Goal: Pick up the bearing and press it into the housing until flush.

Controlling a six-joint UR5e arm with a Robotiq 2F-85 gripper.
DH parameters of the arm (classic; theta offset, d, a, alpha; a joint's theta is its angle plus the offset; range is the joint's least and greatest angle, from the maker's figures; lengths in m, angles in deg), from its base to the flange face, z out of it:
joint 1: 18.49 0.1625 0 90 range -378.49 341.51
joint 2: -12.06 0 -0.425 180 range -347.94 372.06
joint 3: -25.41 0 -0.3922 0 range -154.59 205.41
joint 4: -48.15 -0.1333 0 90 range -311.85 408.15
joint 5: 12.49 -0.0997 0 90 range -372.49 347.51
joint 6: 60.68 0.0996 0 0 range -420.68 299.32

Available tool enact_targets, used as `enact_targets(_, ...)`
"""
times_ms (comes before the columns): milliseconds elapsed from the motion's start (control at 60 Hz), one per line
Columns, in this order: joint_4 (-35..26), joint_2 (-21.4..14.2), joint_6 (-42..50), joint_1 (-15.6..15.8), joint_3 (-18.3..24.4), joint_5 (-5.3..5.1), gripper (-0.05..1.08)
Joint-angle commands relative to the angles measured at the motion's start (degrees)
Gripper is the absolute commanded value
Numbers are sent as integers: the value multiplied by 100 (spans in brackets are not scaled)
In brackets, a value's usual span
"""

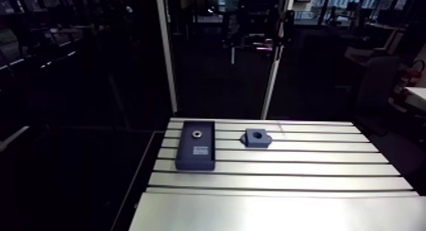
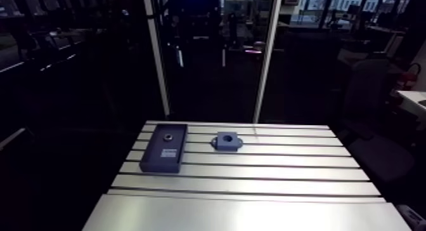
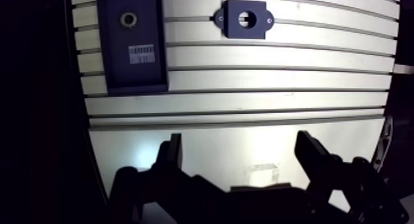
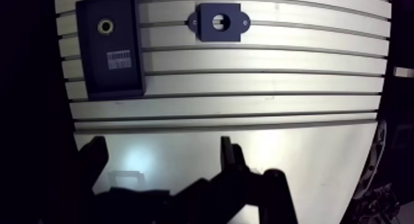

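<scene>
In the arm view the slotted table (image 1: 285,183) carries a dark tray (image 1: 189,161) near its left edge, and there's the bearing (image 1: 197,133), a small metal ring lying in the tray's far end beyond a white label (image 1: 199,150), with the dark housing (image 1: 256,138) sitting apart to the tray's right, its round bore facing up. Down to the wrist view: the claw (image 3: 240,143) hangs released, its two fingers (image 3: 172,154) spread wide with nothing between them, over the smooth near part of the table, while tray, bearing and housing all lie well ahead of it.
</scene>
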State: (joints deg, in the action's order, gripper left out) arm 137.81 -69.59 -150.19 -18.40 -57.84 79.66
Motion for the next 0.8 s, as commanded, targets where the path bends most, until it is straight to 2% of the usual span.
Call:
enact_targets(17, -6, 32, 17, 0, 5, 0, 0)
enact_targets(433, 35, 158, 17, 9, 108, 0, 0)
enact_targets(583, 134, 466, 93, 89, 347, -9, 0)
enact_targets(800, 207, 1141, 477, 486, 883, 0, 0)
